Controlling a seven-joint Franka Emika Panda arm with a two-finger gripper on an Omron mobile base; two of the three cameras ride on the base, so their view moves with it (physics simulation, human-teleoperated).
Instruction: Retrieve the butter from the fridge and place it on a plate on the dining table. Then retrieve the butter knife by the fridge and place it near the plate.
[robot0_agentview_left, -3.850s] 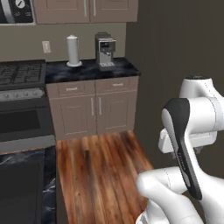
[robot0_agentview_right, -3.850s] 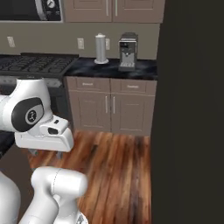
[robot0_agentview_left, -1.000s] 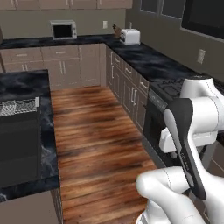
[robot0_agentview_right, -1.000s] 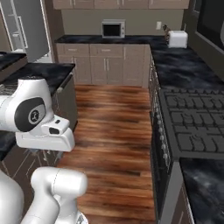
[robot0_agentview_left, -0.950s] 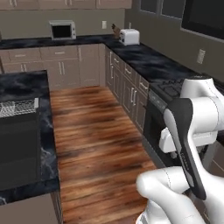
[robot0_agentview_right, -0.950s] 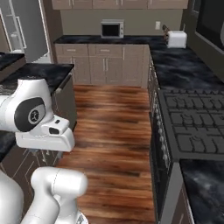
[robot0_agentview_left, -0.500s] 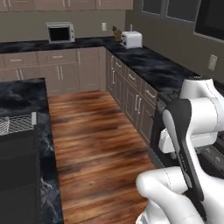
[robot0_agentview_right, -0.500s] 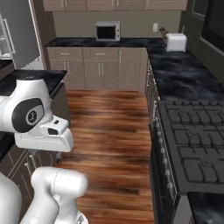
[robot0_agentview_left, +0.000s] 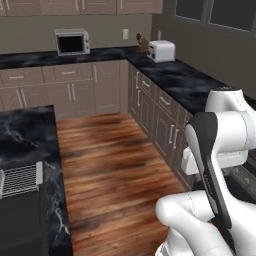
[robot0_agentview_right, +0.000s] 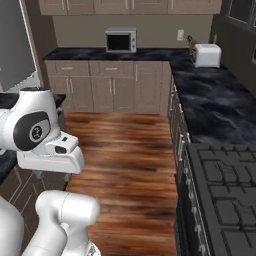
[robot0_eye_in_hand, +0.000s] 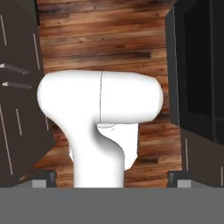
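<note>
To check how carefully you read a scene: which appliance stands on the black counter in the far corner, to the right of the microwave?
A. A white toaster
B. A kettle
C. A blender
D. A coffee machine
A: a white toaster with slots on top stands on the black counter near the corner, to the right of the microwave in both base views.

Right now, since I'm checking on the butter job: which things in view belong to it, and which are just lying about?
Job: fridge, probably; it is the grey panel at the left edge of the right base view.

Lying about: microwave, toaster, stove, wire rack.
</note>
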